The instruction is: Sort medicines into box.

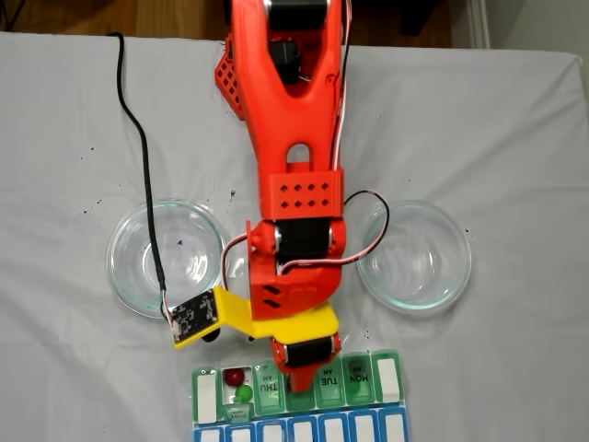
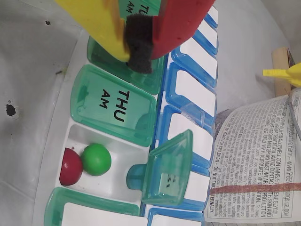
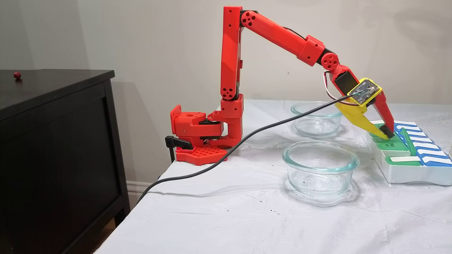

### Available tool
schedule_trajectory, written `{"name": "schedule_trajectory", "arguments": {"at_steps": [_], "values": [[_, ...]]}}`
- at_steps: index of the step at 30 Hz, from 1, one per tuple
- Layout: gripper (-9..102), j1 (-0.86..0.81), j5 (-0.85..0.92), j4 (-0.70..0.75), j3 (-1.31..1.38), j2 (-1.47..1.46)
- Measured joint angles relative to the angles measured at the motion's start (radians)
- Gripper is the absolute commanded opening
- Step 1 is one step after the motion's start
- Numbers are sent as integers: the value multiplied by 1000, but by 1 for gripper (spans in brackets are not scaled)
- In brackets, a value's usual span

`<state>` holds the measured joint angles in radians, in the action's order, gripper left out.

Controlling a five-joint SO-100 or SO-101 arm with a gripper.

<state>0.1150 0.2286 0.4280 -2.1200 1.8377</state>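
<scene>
The box (image 1: 329,382) is a long pill organiser with green lids and a blue row, lying at the near edge in a fixed view. One compartment beside the THU lid (image 2: 113,106) stands open and holds a dark red medicine ball (image 2: 70,167) touching a bright green one (image 2: 96,159). Both balls also show from above, red (image 1: 236,377) and green (image 1: 244,393). My gripper (image 2: 139,52) is shut, its black foam tips resting on the closed lid on the far side of THU. It meets the box (image 3: 406,174) from above, tips (image 3: 387,134) down.
Two clear glass dishes flank the arm, one left (image 1: 138,267) and one right (image 1: 414,255), both empty. A black cable (image 1: 138,138) crosses the cloth over the left dish. A can with a printed label stands beside the box. A dark red ball (image 3: 17,74) sits on the black cabinet.
</scene>
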Motion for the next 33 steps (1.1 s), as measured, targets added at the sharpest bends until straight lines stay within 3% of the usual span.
{"name": "schedule_trajectory", "arguments": {"at_steps": [11, 18, 23, 33], "values": [[0, -26, 28, -49, -35, 124], [0, -178, 89, -121, -43, 265], [0, -253, 97, -193, -43, 262], [0, -235, 87, -339, -43, 167]]}}
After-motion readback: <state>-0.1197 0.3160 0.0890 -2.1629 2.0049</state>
